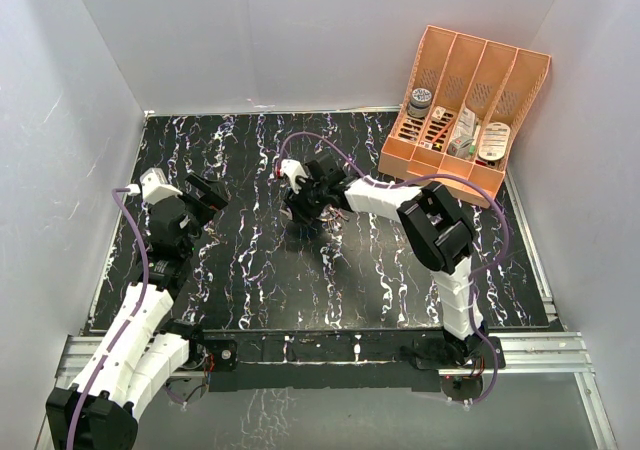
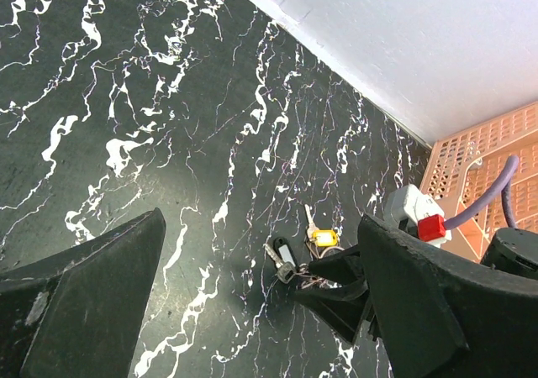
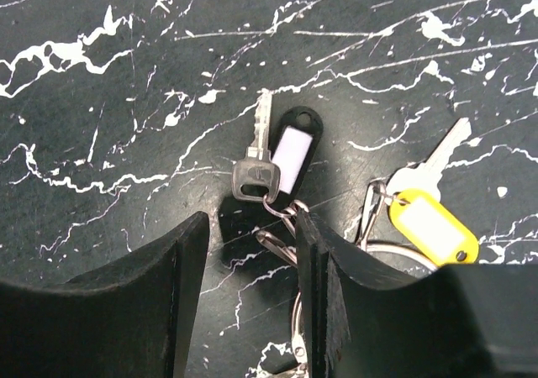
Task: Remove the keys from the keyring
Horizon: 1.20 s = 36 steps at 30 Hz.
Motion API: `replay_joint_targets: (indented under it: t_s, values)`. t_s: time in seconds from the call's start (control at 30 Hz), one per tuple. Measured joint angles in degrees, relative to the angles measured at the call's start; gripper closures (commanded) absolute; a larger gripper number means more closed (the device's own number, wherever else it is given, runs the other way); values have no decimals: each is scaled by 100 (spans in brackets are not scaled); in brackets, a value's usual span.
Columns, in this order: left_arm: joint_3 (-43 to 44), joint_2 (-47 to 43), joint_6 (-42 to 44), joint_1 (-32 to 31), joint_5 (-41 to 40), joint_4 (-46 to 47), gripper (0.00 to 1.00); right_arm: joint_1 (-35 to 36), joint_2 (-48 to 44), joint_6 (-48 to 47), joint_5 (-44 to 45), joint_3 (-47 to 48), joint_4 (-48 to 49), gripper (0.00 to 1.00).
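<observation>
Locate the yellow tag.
Right wrist view, lower right: the yellow tag lies on the table beside a silver key, next to the right pincer.

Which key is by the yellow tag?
The flat all-silver metal key on the right, beside the yellow plastic tag. The other square-headed grey key lies by the black plastic tag.

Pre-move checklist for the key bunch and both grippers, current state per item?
1. Left gripper open and empty: ok.
2. Right gripper jaws apart over the bunch, clamping nothing: ok.
3. Thin silvery wire keyring fully in view: not ok, partly hidden by the right finger.
4. Grey-headed silver key and black plastic tag off the ring: not ok, linked.
5. Silver key with yellow tag off the ring: not ok.
6. Bunch lying flat on the black marbled table: ok.
</observation>
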Motion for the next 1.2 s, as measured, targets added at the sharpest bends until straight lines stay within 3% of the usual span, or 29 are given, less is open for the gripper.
replay_joint_targets:
  t_s: [0.47, 1.2]
  values:
    - [-55, 9, 2, 0, 66, 87, 4, 70, 345, -127, 114, 485, -63, 57]
    - [-83, 74, -33, 2, 254, 299, 7, 382, 170, -448, 758, 885, -638, 53]
